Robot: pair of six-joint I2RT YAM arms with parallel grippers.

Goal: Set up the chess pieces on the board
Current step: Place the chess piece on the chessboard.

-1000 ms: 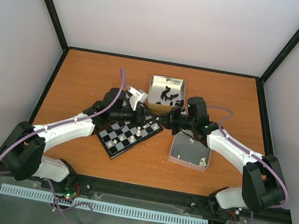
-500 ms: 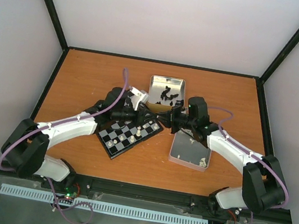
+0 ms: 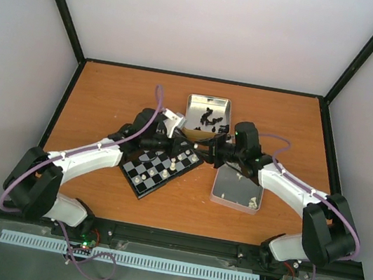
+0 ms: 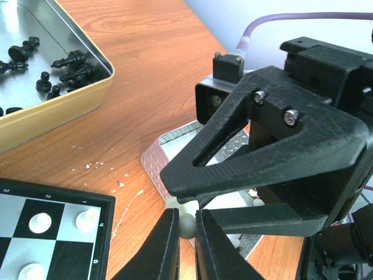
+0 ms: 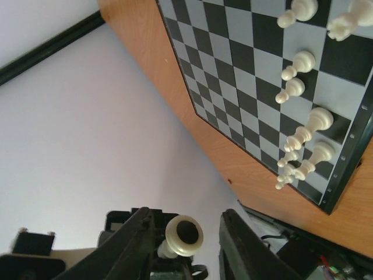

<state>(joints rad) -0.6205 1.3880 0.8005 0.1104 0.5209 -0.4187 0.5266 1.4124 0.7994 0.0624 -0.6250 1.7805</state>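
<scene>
The board [image 3: 161, 168] lies slanted at mid-table with several white chess pieces [image 5: 303, 61] on its squares; it also shows in the left wrist view [image 4: 58, 197] and the right wrist view [image 5: 245, 87]. My two grippers meet tip to tip just off the board's right corner. My left gripper [image 3: 198, 150] [image 4: 186, 220] is shut on the round head of a white piece [image 4: 186, 226]. My right gripper [image 3: 212, 151] [image 5: 187, 214] is open; that piece's round base [image 5: 185, 235] sits between its fingers, close to one finger with a gap to the other.
A shiny tin [image 3: 207, 115] [image 4: 58, 93] behind the board holds several black chessmen. A second tin [image 3: 237, 188] [image 4: 175, 146] to the board's right holds a few white pieces. Both arms cross the table's front half.
My left arm has reached a little further right, bringing its gripper up against the right gripper's tips. The right arm has barely moved.
</scene>
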